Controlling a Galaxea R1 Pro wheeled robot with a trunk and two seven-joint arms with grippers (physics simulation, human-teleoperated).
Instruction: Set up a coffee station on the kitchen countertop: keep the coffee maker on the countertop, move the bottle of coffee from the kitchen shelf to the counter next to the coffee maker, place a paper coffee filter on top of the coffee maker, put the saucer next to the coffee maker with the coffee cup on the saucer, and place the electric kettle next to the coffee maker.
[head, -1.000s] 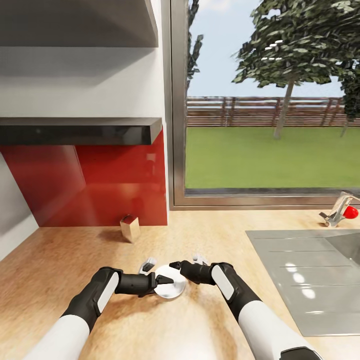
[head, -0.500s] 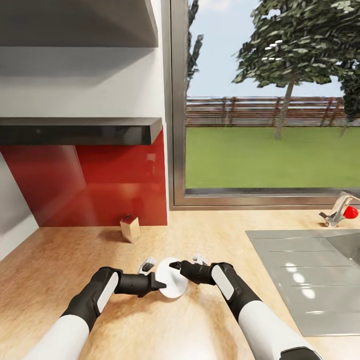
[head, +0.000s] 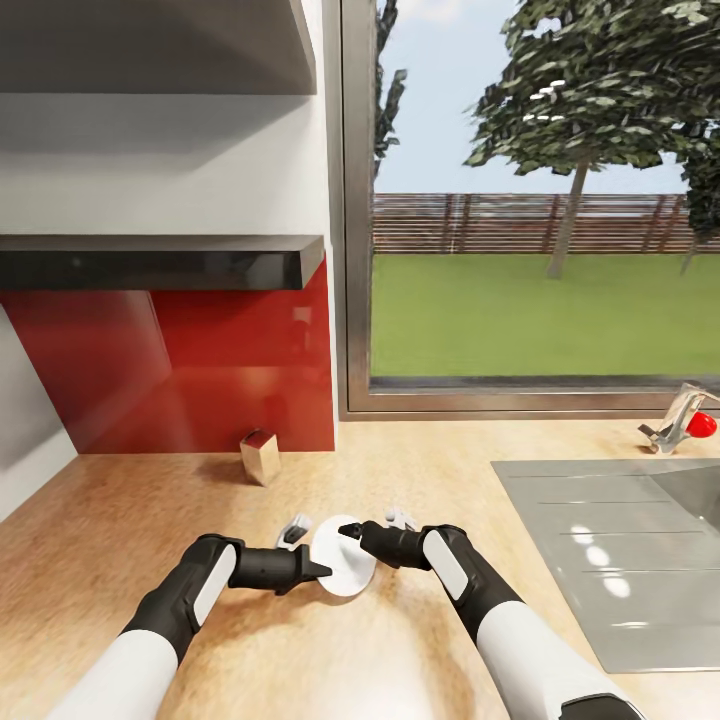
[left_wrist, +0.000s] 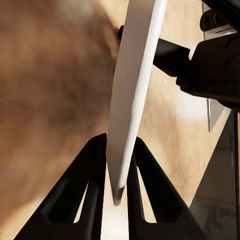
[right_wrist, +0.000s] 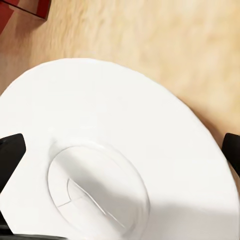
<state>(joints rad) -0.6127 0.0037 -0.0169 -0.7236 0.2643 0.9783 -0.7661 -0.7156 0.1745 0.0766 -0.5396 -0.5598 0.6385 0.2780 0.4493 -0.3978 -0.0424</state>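
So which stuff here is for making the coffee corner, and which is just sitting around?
For the job:
- saucer, held on edge by the left gripper, with the right gripper at its far rim
- kitchen countertop

Just lying about:
- small tan box with a dark red top, by the red wall
- steel sink
- tap with a red knob

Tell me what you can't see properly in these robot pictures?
- Saucer, head view: both grippers cover parts of its rim.
- Left wrist view: the saucer shows edge-on, so its face is hidden; the background is blurred.
- Right wrist view: the saucer is cut off by the picture's edges; the right gripper's fingers show as dark slivers.
- Small box by the red wall: too small to identify.
- Tap: cut off at the right edge.
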